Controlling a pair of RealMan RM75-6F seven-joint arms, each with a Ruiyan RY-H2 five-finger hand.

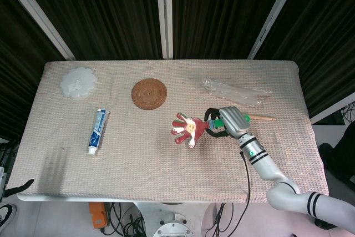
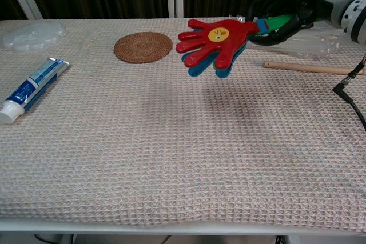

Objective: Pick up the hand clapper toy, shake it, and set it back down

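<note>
The hand clapper toy (image 1: 184, 130) (image 2: 215, 43) has red and blue plastic palms, a yellow face disc and a green handle. My right hand (image 1: 223, 122) (image 2: 285, 11) grips the green handle and holds the toy in the air above the cloth, palms pointing left and lying roughly flat. A faint shadow lies on the cloth beneath it. My left hand shows only at the left edge of the head view.
A round woven coaster (image 1: 149, 94) (image 2: 143, 47) lies at the back centre, a toothpaste tube (image 1: 97, 131) (image 2: 31, 88) at the left, a white flower-shaped dish (image 1: 78, 82) at the far left corner. A clear plastic packet (image 1: 237, 92) and wooden stick (image 2: 309, 67) lie behind the right hand. A black cable (image 2: 350, 87) trails right.
</note>
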